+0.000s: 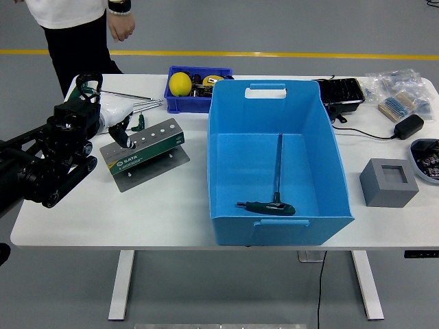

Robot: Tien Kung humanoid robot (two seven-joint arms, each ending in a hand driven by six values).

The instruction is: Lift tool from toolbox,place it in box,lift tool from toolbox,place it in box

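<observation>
Left hand (122,130) is over the bench's (171,205) far-left corner, at the left end of the green toolbox (145,146). Its fingers are curled down onto something dark at that end, probably a tool handle, but too small to confirm an actual grip, so I can't tell the hand's state. Toolbox sits tilted on a grey base plate (154,166), row of round sockets along its top. Two steel shafts (140,103) lie just behind it toward the far edge, pointing at the small blue bin (180,103). That bin is at the far edge, holding a yellow ball (180,83) and other bits. Big blue box (322,157) takes up the bench centre, reaching the near edge; one T-handle tool (276,185) already lies inside, handle near the front wall, shaft running toward the back. Grey block (388,181) near the right edge, well apart from the box. A person (75,27) stands beyond the far-left corner, hand (122,26) off the bench.
</observation>
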